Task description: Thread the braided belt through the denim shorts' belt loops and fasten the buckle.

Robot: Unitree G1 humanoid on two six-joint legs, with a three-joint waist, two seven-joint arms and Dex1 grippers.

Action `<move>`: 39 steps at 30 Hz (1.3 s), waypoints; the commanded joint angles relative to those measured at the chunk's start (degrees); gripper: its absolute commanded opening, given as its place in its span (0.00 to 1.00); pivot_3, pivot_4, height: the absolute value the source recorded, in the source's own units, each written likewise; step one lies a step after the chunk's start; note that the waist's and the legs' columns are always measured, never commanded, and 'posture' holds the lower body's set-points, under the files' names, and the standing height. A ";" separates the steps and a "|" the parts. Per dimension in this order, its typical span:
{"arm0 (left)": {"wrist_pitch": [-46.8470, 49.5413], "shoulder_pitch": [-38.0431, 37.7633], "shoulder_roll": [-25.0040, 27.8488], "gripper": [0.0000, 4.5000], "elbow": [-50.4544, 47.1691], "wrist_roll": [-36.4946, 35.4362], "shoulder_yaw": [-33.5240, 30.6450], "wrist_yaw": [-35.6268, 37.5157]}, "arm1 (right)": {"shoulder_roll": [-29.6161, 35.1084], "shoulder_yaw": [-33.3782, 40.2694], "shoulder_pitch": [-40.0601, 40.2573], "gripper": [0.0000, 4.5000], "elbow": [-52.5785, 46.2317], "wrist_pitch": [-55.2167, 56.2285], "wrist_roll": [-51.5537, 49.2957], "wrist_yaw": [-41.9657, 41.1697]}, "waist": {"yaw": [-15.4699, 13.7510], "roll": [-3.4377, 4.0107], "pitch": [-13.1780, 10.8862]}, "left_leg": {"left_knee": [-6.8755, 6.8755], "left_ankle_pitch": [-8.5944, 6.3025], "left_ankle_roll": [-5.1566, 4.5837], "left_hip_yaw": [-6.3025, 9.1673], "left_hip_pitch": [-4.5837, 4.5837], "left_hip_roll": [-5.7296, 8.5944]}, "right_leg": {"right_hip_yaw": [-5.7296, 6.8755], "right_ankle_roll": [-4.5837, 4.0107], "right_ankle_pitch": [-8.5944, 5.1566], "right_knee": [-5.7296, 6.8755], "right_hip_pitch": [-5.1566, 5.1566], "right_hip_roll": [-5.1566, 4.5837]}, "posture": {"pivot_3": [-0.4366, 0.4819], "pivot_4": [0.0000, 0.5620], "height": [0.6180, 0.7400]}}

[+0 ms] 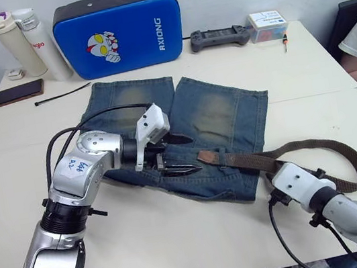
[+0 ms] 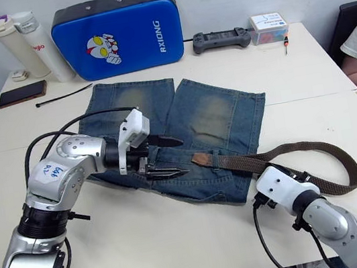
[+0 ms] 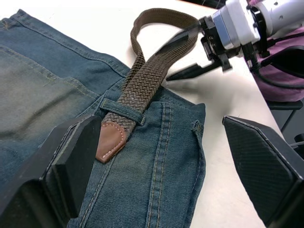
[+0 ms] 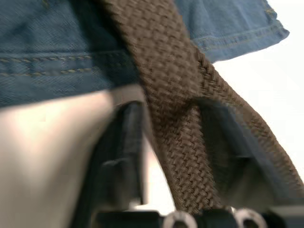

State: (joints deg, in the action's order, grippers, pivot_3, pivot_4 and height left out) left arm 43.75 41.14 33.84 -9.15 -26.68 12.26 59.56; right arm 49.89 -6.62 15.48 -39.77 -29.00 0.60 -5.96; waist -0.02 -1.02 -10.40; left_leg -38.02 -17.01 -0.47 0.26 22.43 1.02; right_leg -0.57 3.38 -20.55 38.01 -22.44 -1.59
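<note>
Right gripper (image 3: 202, 59): closing on the braided belt (image 1: 303, 151), near the table's front edge
Left gripper (image 1: 178, 154): spread wide over the denim shorts (image 1: 186, 139)
Tan tip (image 3: 110, 141): passed through one belt loop (image 3: 121, 110) (the next should be lifted first)

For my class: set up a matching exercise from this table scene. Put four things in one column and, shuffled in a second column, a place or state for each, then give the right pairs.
Things
1. braided belt
2. left gripper
3. blue case
4. black cable tie

Places or states
A. stands at the table's far edge
B. tan tip passed through one belt loop
C. open, over the denim shorts
D. lies beside the phone

Pairs: 1-B, 2-C, 3-A, 4-D
</note>
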 commanded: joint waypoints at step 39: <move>1.27 0.42 3.08 1.00 -2.86 -0.40 -2.13 0.82 | 2.26 0.64 -17.78 0.99 -4.60 1.97 -8.46 -44.11 | 0.06 0.00 -0.01 | -0.07 -0.01 -0.01 0.04 -0.05 0.04 | 0.03 -0.02 -0.01 0.34 0.02 -0.05 | 0.48 0.27 1.00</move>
State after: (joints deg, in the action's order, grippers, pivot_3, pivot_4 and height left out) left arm 45.36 40.30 36.49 -10.47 -26.72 10.54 59.95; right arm 52.55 -2.54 -1.57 -43.83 -27.47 -9.69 -50.20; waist 0.04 -1.02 -10.41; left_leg -38.09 -17.02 -0.48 0.30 22.39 1.06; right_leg -0.55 3.36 -20.56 38.33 -22.43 -1.64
